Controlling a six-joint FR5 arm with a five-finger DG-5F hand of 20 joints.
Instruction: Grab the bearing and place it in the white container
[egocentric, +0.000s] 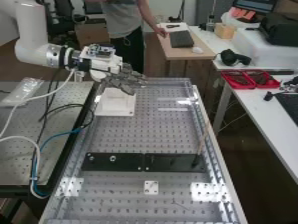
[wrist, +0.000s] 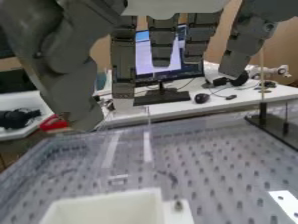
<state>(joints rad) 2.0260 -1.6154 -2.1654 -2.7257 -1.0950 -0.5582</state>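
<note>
The hand (egocentric: 121, 78) is over the back edge of the white container (egocentric: 114, 107), above the perforated bench. Straight, spread fingers of the hand (wrist: 161, 42) hang down in the wrist view, with the thumb apart from them and nothing visibly gripped. A corner of the white container (wrist: 110, 207) lies below the hand there. On the flat black bar (egocentric: 169, 162) stand the larger nut (egocentric: 113, 158) and the smaller nut (egocentric: 91, 158).
A thin upright rod (egocentric: 202, 140) rises at the bar's far end. Raised rails (egocentric: 205, 117) edge the bench. Cables (egocentric: 48, 150) run down along its left side. A monitor (wrist: 156, 57) stands on a white table behind; a person stands beyond the bench.
</note>
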